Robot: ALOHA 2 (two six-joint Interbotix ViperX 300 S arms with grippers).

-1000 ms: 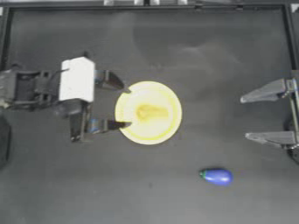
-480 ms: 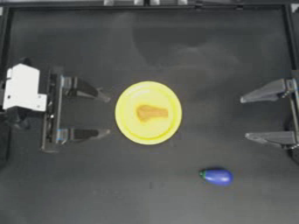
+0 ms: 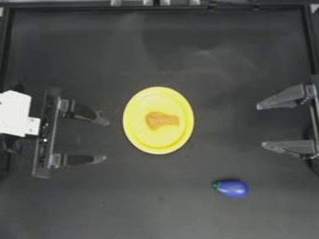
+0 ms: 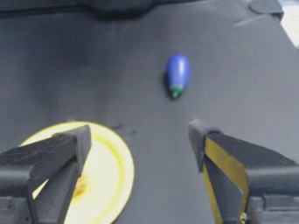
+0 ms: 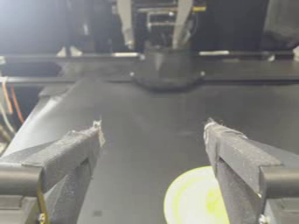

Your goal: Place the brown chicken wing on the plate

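Top view: the brown chicken wing (image 3: 162,120) lies near the centre of the yellow plate (image 3: 137,135), which sits in the middle of the dark table (image 3: 187,56). The left gripper (image 3: 100,140) stands to the left of the plate, clear of its rim, jaws spread wide and holding nothing; the wing is well apart from its fingertips. The right gripper (image 3: 268,126) rests at the table's right edge, jaws likewise wide apart and empty. A blue eggplant-like object (image 3: 232,188) lies on the table, toward the lower right of the plate and not touching it. Left wrist view: the plate (image 4: 116,170) appears partly behind one jaw, the blue object (image 4: 177,74) farther off.
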